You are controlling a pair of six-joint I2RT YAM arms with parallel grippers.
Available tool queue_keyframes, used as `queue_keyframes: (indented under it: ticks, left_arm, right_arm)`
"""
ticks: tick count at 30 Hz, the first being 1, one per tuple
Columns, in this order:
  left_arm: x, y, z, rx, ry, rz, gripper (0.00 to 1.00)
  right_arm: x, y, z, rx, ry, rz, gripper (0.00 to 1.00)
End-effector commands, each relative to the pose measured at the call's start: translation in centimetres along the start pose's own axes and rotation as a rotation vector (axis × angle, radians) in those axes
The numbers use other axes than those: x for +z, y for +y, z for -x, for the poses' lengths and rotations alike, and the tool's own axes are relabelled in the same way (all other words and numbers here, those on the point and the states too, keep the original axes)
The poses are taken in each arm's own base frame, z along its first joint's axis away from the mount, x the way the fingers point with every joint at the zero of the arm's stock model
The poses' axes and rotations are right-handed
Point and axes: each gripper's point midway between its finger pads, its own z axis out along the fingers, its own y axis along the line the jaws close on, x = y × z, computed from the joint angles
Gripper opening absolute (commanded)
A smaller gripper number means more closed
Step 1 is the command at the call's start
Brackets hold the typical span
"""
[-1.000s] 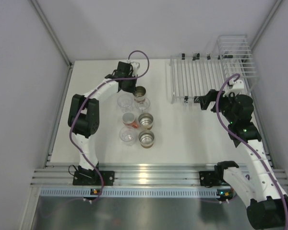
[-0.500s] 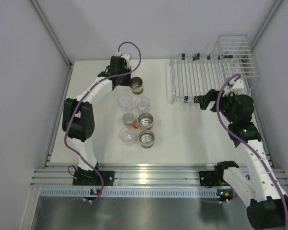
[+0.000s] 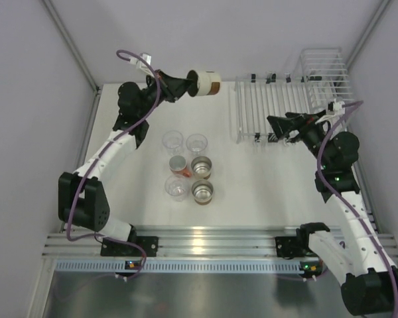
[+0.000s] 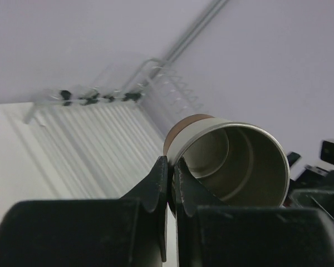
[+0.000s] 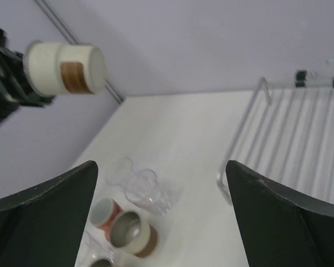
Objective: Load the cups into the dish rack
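Observation:
My left gripper [image 3: 190, 85] is shut on the rim of a cream cup [image 3: 204, 83] with a brown band near its base. It holds the cup in the air on its side, near the back of the table, just left of the dish rack [image 3: 273, 106]. In the left wrist view the fingers [image 4: 165, 179] pinch the cup's wall [image 4: 234, 161], metallic inside showing. Three clear cups [image 3: 173, 140] [image 3: 196, 142] [image 3: 177, 187], a salmon-orange cup [image 3: 178, 165] and two cream cups [image 3: 201, 167] [image 3: 202, 192] stand together on the table. My right gripper [image 3: 276, 126] is open and empty at the rack's front edge.
The rack's tall wire basket [image 3: 328, 71] stands at the back right. The right wrist view shows the held cup [image 5: 67, 68], the rack's bars [image 5: 300, 139], clear cups [image 5: 147, 189], the salmon cup [image 5: 104, 214] and a cream cup [image 5: 131, 233]. Grey walls enclose the table.
My left arm has lifted the cream cup off the table, carried it back and right toward the rack and tipped it sideways. My right gripper has swung slightly up and left.

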Motion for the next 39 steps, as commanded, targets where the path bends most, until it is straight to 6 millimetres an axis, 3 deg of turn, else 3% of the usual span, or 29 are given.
queue_keyframes:
  ticks: [1,3,4,9,13,15,21,28,39]
  left_arm:
    - [-1.5,-6.6,0.9,-0.176,-0.033,-0.347,0.0]
    - [-1.8,-7.2,0.8,-0.269,-0.03,-0.403,0.0]
    - [-2.4,-8.4,1.4,-0.25,-0.061,-0.473,0.0]
    - [-2.5,-9.5,0.8,-0.346,-0.053,-0.561,0.0]
    - [-1.8,-12.9,-1.6,-0.36,-0.016,-0.624,0.0]
    - [-1.6,-13.7,-2.0,-0.374,-0.014,-0.636,0.0]
    - [-1.8,-14.2,-2.5,-0.392,-0.017,-0.632,0.0]
    - [-1.2,-15.3,-5.0,-0.368,0.025,-0.608,0.0]
    - [-0.8,-17.4,-5.8,-0.352,0.032,-0.645,0.0]
  right_arm:
    - [0.0,5.8,5.5,0.076,-0.212,0.278,0.99]
    - [0.4,7.0,5.6,0.166,-0.218,0.363,0.99]
    - [0.0,8.3,6.8,0.155,-0.268,0.432,0.99]
    - [2.2,10.6,6.7,0.225,-0.255,0.507,0.99]
    - [3.5,13.3,6.2,0.229,-0.244,0.569,0.99]
    - [3.6,14.4,6.2,0.244,-0.255,0.611,0.99]
    - [3.1,15.0,6.5,0.262,-0.288,0.647,0.99]
    - [2.8,15.5,7.1,0.257,-0.309,0.677,0.99]
    - [4.4,15.5,6.0,0.286,-0.281,0.687,0.99]
